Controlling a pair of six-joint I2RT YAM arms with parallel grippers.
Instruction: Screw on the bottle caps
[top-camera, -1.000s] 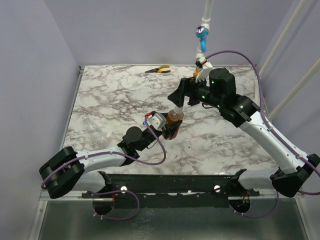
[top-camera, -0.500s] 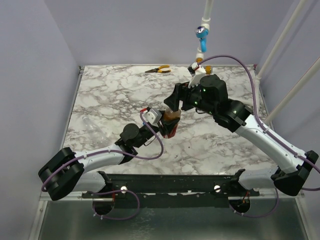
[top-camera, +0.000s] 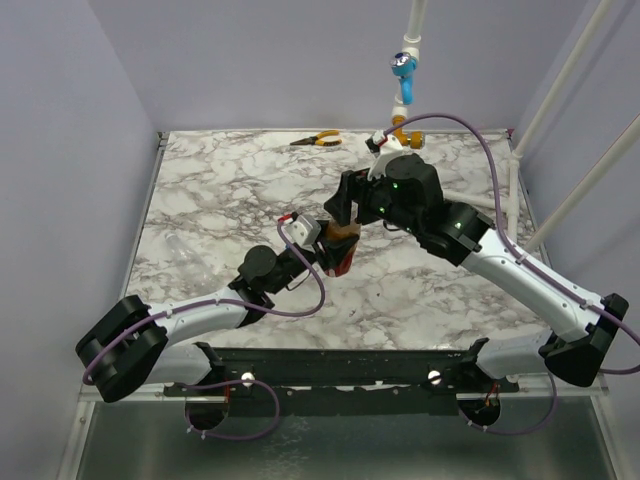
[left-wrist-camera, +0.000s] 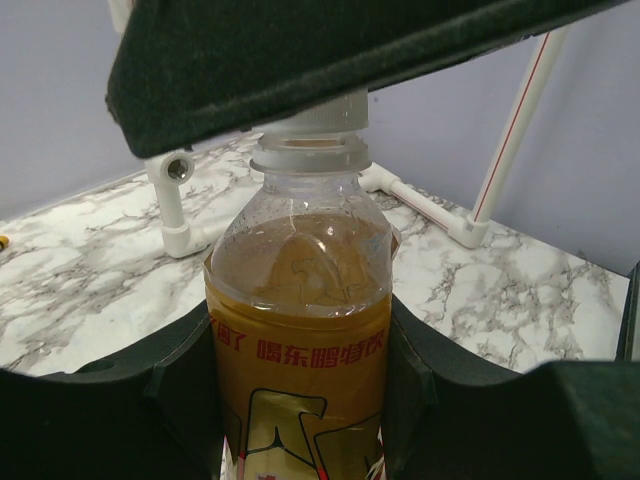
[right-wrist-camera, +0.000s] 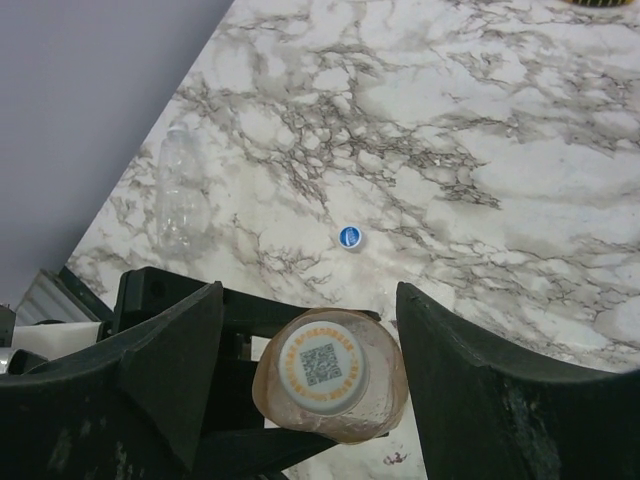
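The bottle (left-wrist-camera: 298, 300) is clear with amber contents and a red-lettered label. It stands upright, and my left gripper (left-wrist-camera: 300, 335) is shut on its body; it also shows in the top view (top-camera: 342, 243). A white cap (right-wrist-camera: 322, 365) with a QR code sits on its neck. My right gripper (right-wrist-camera: 308, 292) hangs open just above it, its fingers (right-wrist-camera: 175, 345) well apart on either side of the cap and not touching it. In the top view the right gripper (top-camera: 346, 208) is directly over the bottle. A bright blue cap (right-wrist-camera: 350, 237) lies loose on the table beyond.
An empty clear bottle (right-wrist-camera: 178, 190) lies on its side at the table's left. Orange-handled pliers (top-camera: 316, 140) lie at the far edge. A light-blue valve handle (top-camera: 403, 68) hangs on a white pipe at the back. White pipe fittings (left-wrist-camera: 440, 215) stand behind the bottle.
My right gripper has moved left and toward the bottle, ending right over its cap. My left gripper has shifted the bottle slightly left.
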